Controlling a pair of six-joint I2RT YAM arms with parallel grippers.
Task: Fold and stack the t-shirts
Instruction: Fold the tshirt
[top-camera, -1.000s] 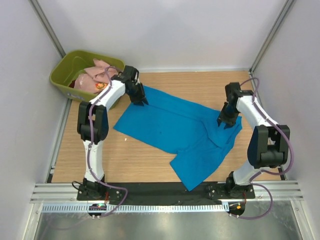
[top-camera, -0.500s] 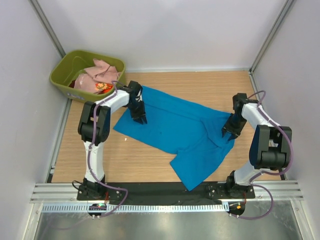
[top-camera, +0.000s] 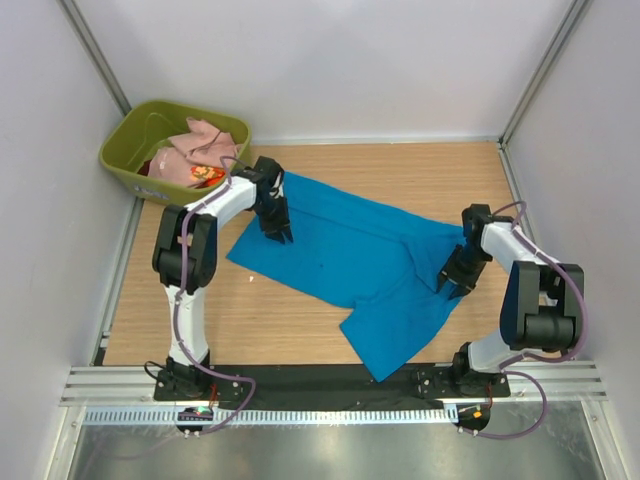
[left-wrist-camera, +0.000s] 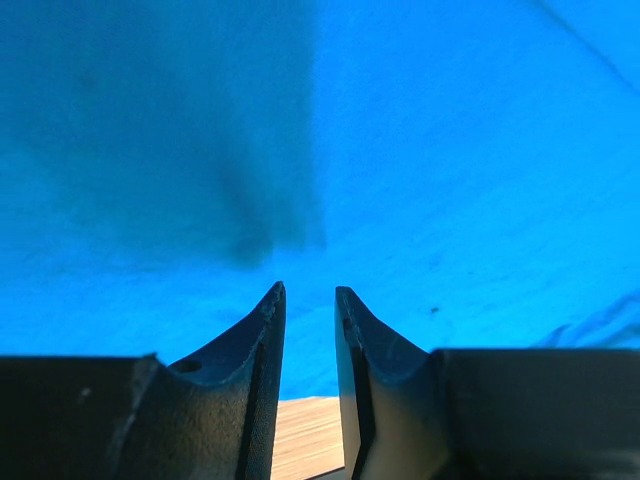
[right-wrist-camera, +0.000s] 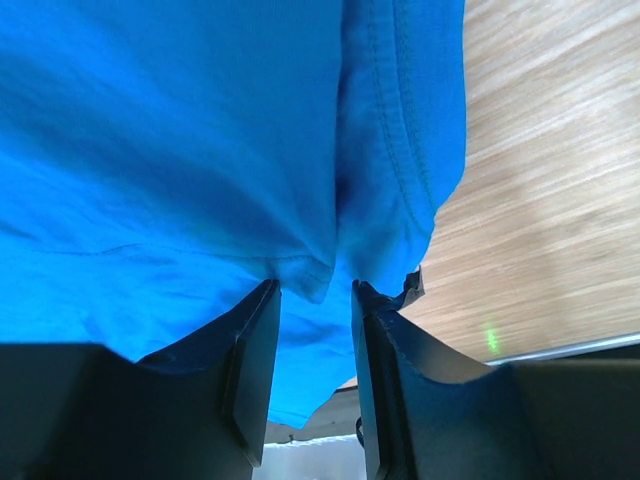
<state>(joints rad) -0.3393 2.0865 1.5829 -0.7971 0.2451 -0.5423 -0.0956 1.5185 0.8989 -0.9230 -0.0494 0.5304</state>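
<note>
- Now the blue t-shirt (top-camera: 350, 250) lies spread across the middle of the table (top-camera: 420, 170), flat toward the left edge and bunched toward the right edge.
- The left gripper (top-camera: 278, 232) is low over the shirt's far left part, its fingers a narrow slit apart with no cloth seen between them.
- The right gripper (top-camera: 452, 282) is at the shirt's right edge, its open fingers closing over the blue cloth.
- A pink t-shirt (top-camera: 195, 148) and a red-orange patterned t-shirt (top-camera: 205, 175) lie heaped in the olive-green tub (top-camera: 135, 128) at the far left corner.
</note>
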